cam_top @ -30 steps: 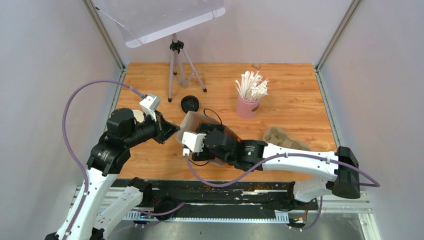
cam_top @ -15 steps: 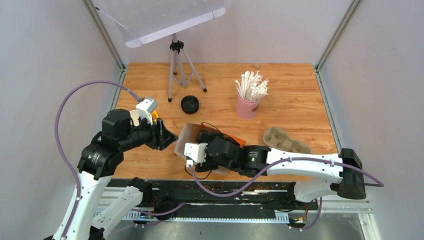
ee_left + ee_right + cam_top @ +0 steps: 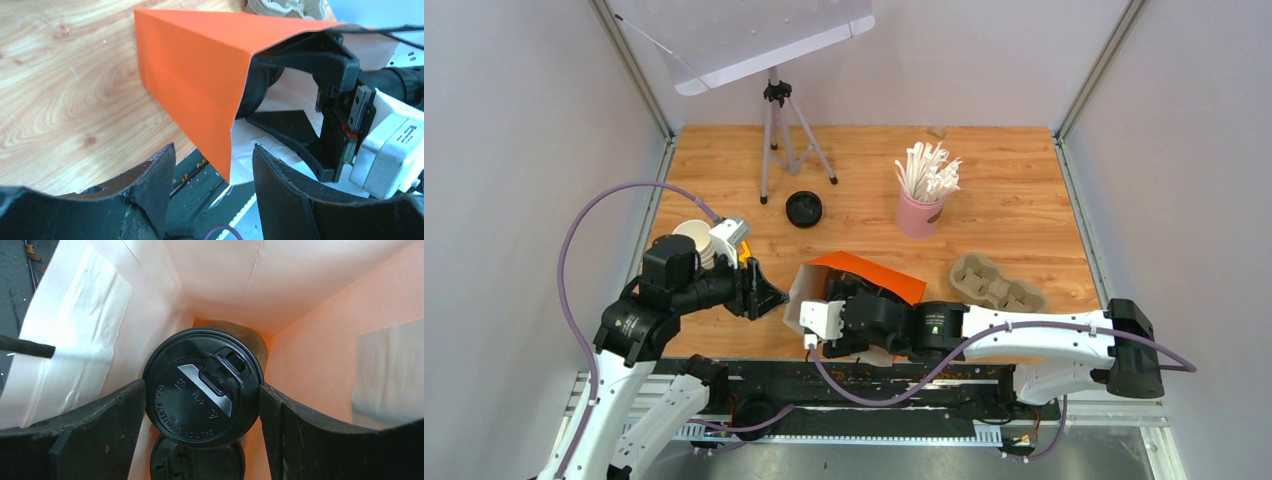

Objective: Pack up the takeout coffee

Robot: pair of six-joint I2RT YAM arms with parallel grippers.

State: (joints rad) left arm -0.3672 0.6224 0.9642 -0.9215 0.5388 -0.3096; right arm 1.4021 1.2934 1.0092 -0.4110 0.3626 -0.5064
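Takeout coffee [image 3: 202,385]: inside orange bag [image 3: 190,75] (tipped sideways for loading).
Right end effector [image 3: 202,396]: grasping it.
Left end effector [image 3: 214,156]: released.

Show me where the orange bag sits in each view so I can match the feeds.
Top external: bag lying on its side, near table edge, centre.
Left wrist: orange outside fills upper centre, mouth at right.
Right wrist: seen from inside, walls fill the frame.
Shared landmark: the right jaws reaching into its mouth, either side of a lidded cup.
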